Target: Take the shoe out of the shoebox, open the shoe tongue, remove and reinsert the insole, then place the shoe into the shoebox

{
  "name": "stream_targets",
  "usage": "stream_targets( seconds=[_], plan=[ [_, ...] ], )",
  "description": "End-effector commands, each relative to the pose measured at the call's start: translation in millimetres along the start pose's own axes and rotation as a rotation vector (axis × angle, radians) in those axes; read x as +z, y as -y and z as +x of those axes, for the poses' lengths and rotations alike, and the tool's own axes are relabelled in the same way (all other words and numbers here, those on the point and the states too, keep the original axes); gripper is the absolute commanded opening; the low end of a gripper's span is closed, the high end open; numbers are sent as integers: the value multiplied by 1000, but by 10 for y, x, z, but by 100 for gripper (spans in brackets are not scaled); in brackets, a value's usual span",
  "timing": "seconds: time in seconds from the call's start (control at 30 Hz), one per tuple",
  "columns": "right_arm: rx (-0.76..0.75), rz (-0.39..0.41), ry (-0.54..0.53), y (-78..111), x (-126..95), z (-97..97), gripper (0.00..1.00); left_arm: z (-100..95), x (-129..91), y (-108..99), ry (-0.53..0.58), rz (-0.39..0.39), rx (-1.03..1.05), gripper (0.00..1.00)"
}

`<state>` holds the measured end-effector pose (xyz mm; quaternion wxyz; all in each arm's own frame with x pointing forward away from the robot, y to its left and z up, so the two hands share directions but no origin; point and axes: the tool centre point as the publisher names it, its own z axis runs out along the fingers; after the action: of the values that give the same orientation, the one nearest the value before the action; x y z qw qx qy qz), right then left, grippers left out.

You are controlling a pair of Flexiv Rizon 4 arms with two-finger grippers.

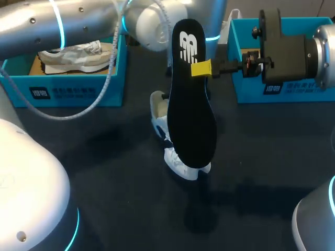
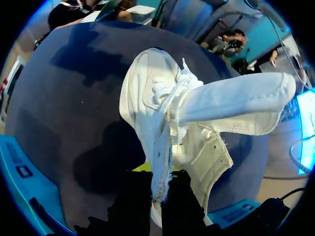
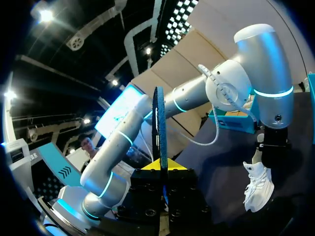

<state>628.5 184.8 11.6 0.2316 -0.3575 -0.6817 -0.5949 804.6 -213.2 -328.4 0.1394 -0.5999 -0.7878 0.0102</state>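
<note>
A black insole (image 1: 191, 99) hangs upright over the middle of the table, and my right gripper (image 1: 201, 69) is shut on its edge near the heel end. In the right wrist view the insole (image 3: 160, 123) stands edge-on between the yellow tips of that gripper (image 3: 162, 167). Below the insole a white shoe (image 1: 178, 157) hangs above the dark table. My left gripper (image 2: 160, 189) is shut on the side edge of the shoe (image 2: 147, 98); its tongue (image 2: 236, 103) is folded out. In the head view the insole hides the left gripper.
A blue shoebox (image 1: 78, 89) at the back left holds a grey-beige shoe (image 1: 78, 56). A second blue shoebox (image 1: 251, 91) stands at the back right, behind my right wrist. The table (image 1: 104, 172) has a dark cover.
</note>
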Motion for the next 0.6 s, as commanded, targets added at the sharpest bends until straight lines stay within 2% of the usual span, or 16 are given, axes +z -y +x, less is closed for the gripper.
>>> stream_targets(
  seconds=[0.03, 0.2, 0.6],
  plan=[
    [2, 0, 3, -2, 31, 2, 0, -153, 12, 55, -68, -133, 399, 0],
    [2, 0, 3, -2, 31, 2, 0, -250, 30, 112, -80, -130, 388, 0],
    [2, 0, 3, -2, 31, 2, 0, -250, 30, 112, -80, -130, 388, 0]
  ],
)
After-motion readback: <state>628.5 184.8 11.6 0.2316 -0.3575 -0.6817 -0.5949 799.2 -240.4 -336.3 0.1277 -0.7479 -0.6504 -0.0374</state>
